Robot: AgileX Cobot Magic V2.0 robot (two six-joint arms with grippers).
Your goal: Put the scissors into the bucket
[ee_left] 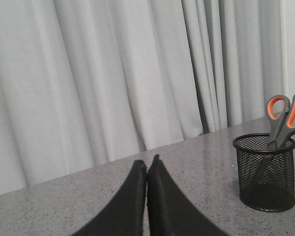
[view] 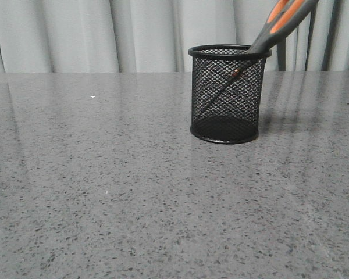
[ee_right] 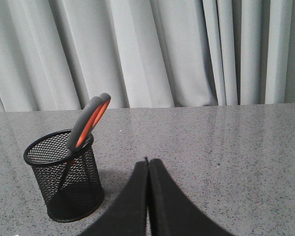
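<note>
Well apart from both pressed-together end effectors [ee_left: 147, 164] [ee_right: 147, 164], scissors [view: 279, 26] blades-down, leaning inside bucket [view: 227, 96].

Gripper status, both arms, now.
Left gripper: closed, holding nothing.
Right gripper: closed, holding nothing.
The scissors already stand in the bucket, clear of both.
</note>
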